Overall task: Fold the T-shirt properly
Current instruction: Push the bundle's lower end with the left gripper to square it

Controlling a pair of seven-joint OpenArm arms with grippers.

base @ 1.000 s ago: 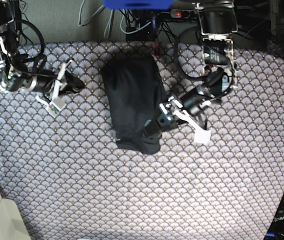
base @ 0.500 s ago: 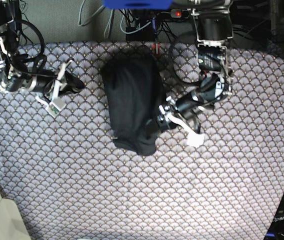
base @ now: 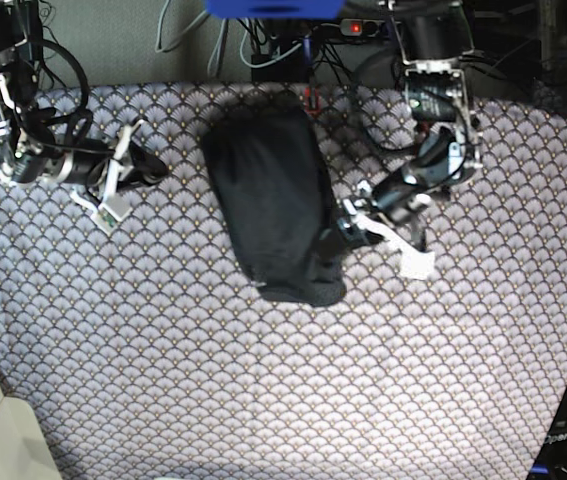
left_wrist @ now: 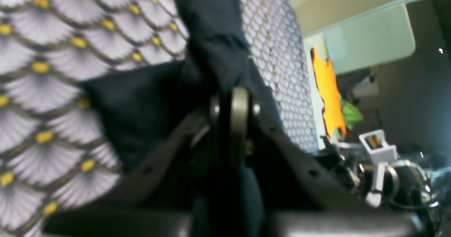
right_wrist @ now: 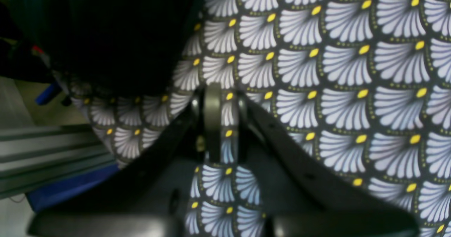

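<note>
T-shirt (base: 273,195) folded on patterned counter (base: 263,400) — pinched by left end effector (base: 335,238); right end effector (base: 153,167) closed, empty.

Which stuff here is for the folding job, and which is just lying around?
For the job:
- T-shirt, dark, in a long bundle
- left pincer, shut on the T-shirt's edge
- right pincer, shut, off to the side

Just there:
- tablecloth, scallop-patterned
- cables behind the table
</note>
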